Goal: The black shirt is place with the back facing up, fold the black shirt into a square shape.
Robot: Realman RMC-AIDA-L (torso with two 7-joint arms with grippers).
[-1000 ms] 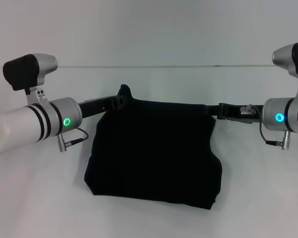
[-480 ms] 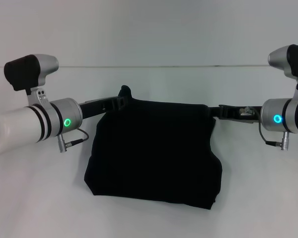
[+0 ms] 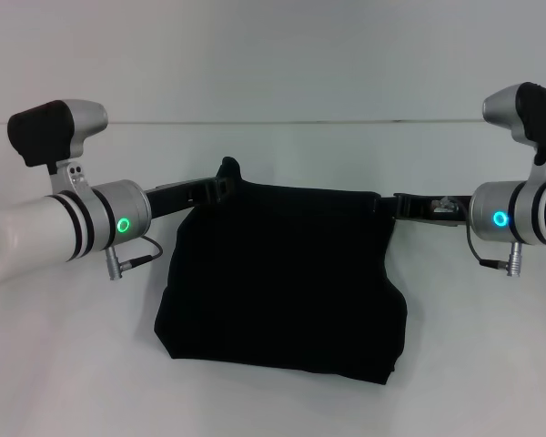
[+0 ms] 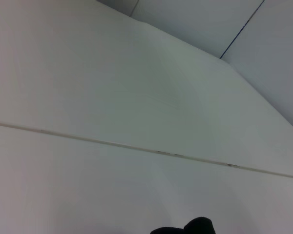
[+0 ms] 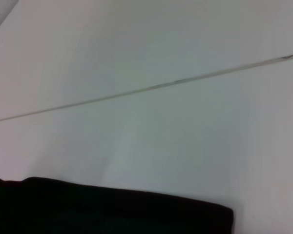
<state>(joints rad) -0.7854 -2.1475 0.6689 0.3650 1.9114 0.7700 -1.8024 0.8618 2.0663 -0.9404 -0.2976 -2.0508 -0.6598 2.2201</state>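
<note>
Folding is under way: the soft black cloth shirt (image 3: 282, 278), doubled on the white table (image 3: 64, 364), is gripped at one far corner by the left gripper (image 3: 220, 185), while the right gripper (image 3: 389, 206) is still open beside the other, so a grip on that corner is called for next

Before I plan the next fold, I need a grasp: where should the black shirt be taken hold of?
Probably at the two far corners of the black shirt, one from each side. The far edge runs straight between the left gripper and right gripper, which already sit there.
</note>
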